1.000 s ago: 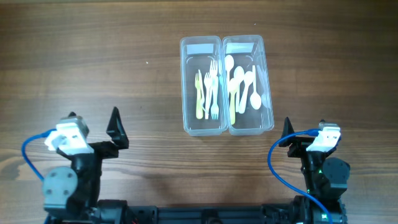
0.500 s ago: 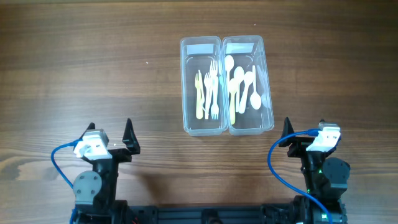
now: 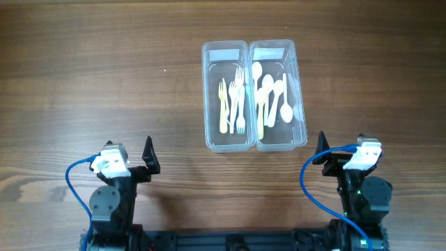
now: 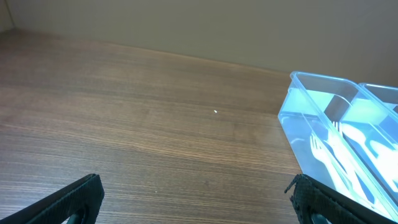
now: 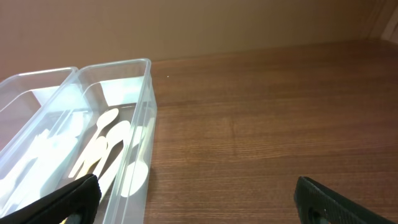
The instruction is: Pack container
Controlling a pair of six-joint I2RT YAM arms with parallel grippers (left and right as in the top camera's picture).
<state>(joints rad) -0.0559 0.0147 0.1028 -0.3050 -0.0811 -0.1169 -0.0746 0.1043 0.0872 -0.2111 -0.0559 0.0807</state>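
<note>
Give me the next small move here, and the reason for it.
Probably just leave both arms parked. The forks lie in the left compartment of the container, the spoons in the right, and no loose cutlery shows on the table. The left arm and right arm sit at the near edge, jaws open and empty. No lid is in view.

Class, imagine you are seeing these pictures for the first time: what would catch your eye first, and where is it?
Side by side at the upper middle of the wooden table, the clear left container holds pale forks and the right container holds pale spoons. Near the table's front edge, the left gripper and right gripper are both open and empty.
</note>
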